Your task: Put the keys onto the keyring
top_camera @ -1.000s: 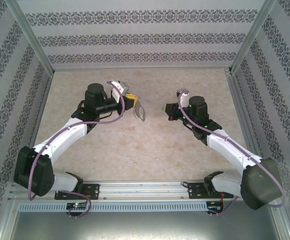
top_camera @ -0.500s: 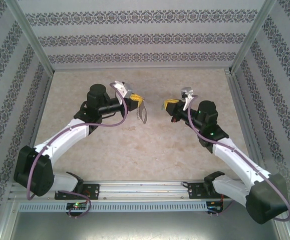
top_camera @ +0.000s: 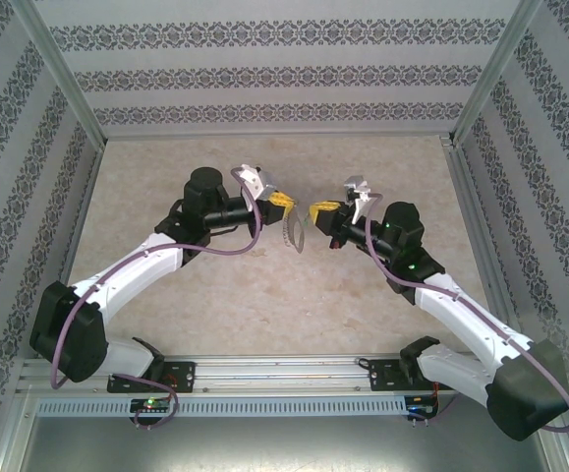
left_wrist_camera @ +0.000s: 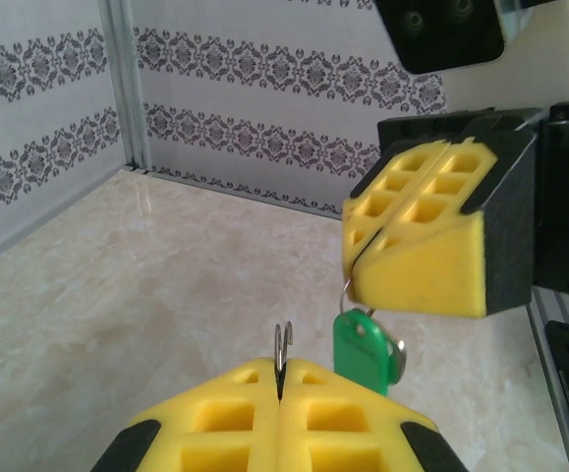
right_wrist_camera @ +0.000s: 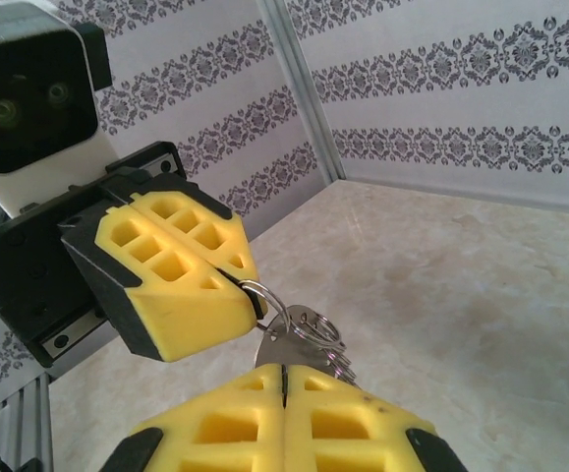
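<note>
While both my arms reach inward, tips nearly meeting, left gripper (top_camera: 288, 207) pinches the keyring (top_camera: 296, 239); right gripper (top_camera: 312, 208) clamps the green key's thin wire.

Top view high, looking down on table (top_camera: 264, 295); wrist views close, facing each other over its middle

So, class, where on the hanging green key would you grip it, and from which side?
Take the green key by its plastic head, probably. It hangs free below the shut right end effector, broad flat faces showing, so pinch across those faces from underneath, clear of the thin wire above.
</note>
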Controlling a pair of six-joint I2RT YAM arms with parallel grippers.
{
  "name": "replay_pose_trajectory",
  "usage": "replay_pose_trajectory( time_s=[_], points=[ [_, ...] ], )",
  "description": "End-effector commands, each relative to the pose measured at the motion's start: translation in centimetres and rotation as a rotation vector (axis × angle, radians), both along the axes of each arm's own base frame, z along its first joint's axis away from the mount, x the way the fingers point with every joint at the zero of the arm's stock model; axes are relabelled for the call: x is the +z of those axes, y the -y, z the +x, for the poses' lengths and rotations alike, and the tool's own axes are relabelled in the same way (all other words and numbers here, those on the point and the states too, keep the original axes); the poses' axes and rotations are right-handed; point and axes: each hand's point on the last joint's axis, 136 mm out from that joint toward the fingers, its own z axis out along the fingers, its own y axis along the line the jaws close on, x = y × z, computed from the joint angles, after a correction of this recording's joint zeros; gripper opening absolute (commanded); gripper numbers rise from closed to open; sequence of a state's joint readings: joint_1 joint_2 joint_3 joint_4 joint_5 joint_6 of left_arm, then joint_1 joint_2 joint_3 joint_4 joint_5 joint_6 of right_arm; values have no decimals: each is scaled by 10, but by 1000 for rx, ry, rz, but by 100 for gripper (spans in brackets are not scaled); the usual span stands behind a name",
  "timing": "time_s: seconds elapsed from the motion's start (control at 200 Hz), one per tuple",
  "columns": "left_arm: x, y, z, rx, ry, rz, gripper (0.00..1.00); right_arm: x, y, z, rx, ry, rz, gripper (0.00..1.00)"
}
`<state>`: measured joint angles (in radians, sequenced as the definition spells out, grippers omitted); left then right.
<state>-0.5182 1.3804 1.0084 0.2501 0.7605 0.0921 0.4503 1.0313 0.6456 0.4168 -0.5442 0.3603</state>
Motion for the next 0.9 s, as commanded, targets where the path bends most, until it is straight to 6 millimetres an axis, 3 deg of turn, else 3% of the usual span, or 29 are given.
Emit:
replay_pose_trajectory(
  time_s=[0.0, 0.894],
  points=[
    [14, 10, -9, -56, 56, 3, 0, 16, -6, -2, 21, 71, 11, 0],
    [5, 26, -13, -105, 25, 26, 0, 34, -7, -7, 3, 129, 15, 0]
  ],
)
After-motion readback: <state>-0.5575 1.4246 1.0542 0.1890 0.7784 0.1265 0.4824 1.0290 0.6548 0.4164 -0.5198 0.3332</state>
